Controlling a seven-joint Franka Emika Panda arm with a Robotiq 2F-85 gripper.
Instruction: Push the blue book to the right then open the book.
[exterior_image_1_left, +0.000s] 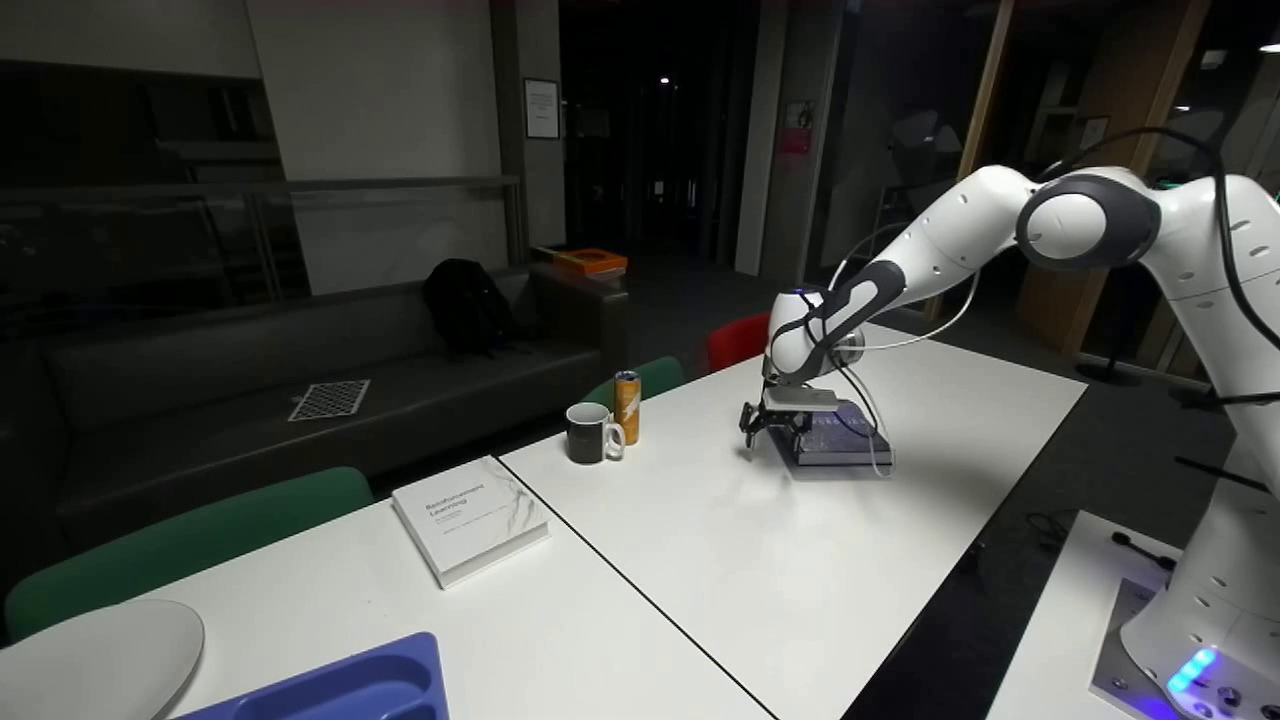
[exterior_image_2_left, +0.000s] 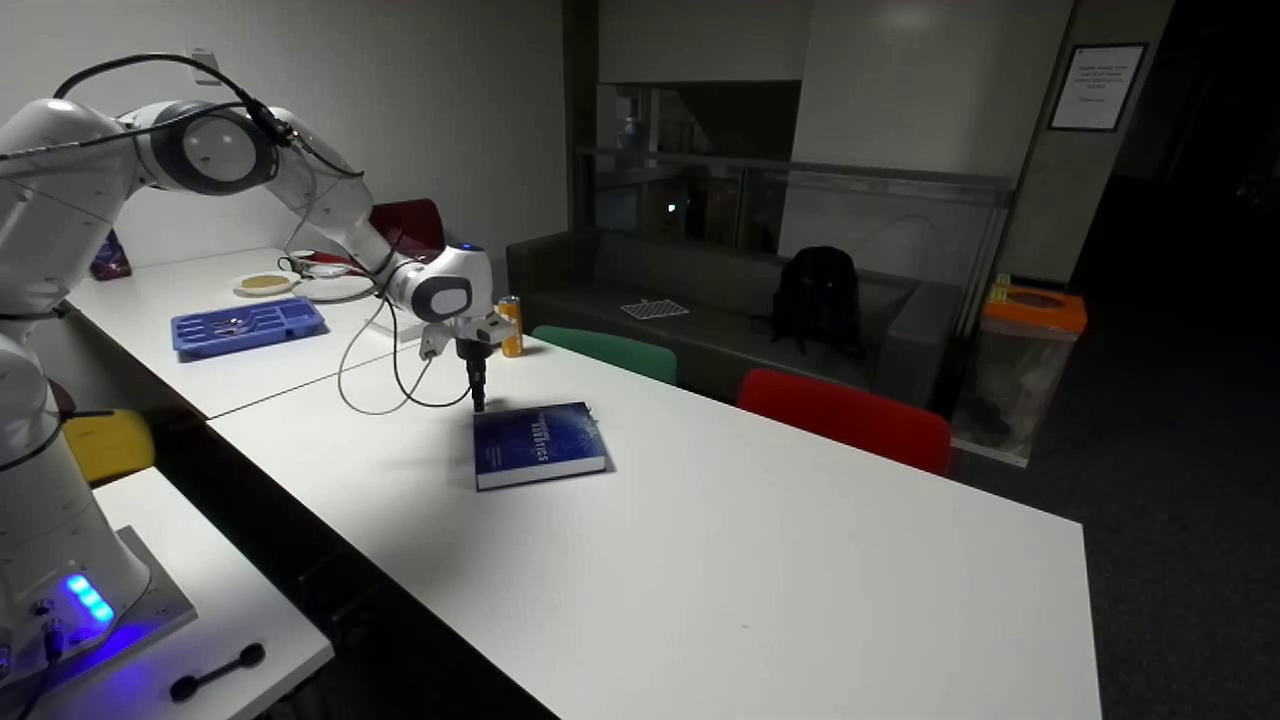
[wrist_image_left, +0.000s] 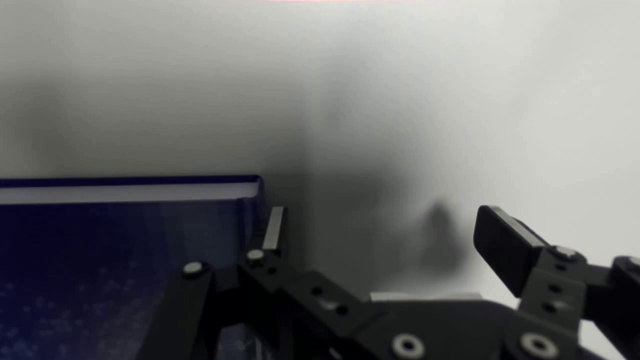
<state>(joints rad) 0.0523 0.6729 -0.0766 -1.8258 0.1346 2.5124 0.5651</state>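
Lying closed on the white table (exterior_image_2_left: 800, 560), the blue book (exterior_image_2_left: 540, 440) appears left of and below centre in an exterior view; the word "ROBOTICS" is legible on its cover, the smaller print is not. In an exterior view the gripper (exterior_image_1_left: 775, 438) hides part of the book's left side, and at the lower left the bright-blue tray (exterior_image_1_left: 410, 650) and the pale plate (exterior_image_1_left: 90, 660) are cut off by the frame. In the wrist view the book runs out past the left and bottom edges, and black linkage covers its lower right. In an exterior view the Franka Panda arm (exterior_image_1_left: 960, 222) enters at the right, its base cropped there, rises to a bent elbow and slopes down leftward, the gripper pointing downward low over the table. Its fingers (wrist_image_left: 505, 245) stand wide apart, released, table surface showing between them; one is just beside the book's edge, and whether it touches cannot be told.
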